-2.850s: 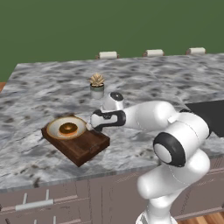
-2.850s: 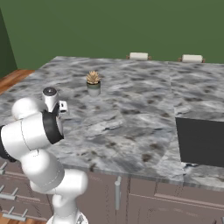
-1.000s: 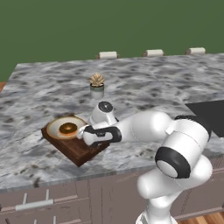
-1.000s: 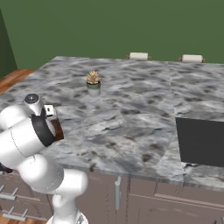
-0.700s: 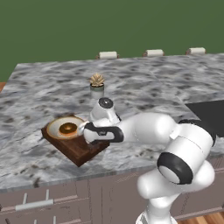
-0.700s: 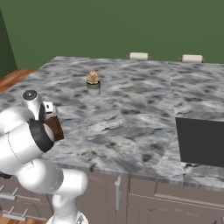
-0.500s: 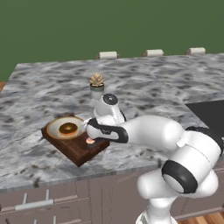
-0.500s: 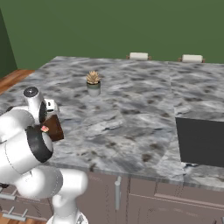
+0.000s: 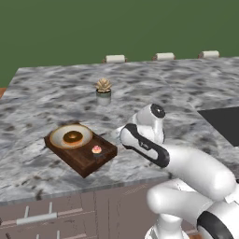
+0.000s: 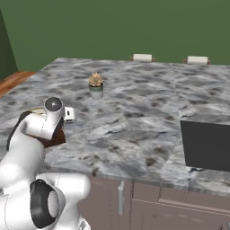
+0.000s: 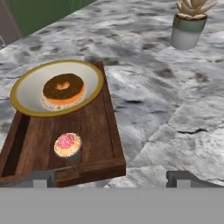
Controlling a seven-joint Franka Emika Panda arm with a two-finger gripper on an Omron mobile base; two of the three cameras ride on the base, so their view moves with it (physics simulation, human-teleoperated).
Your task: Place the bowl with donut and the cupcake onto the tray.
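The dark wooden tray (image 11: 94,131) lies on the marble counter, also seen in the left base view as the tray (image 9: 79,158). At its far end rests the tan bowl (image 11: 26,89) holding the brown donut (image 11: 63,87); the left base view shows the same bowl (image 9: 59,135) and donut (image 9: 73,137). A pink-frosted cupcake (image 11: 68,145) stands upright near the tray's near end, free of any grip, also visible as the cupcake (image 9: 96,150). My gripper (image 11: 113,178) is open, pulled back just off the tray's near corner, with nothing between its fingers.
A spiky plant in a grey pot (image 11: 188,26) stands farther back on the counter, also seen as the pot (image 9: 103,92). A black cooktop (image 10: 206,143) is set into the counter at the right. The counter's front edge runs close in front of the tray.
The gripper was down over the tray's near end with the cupcake; it has let the cupcake go and drawn back to the right, off the tray.
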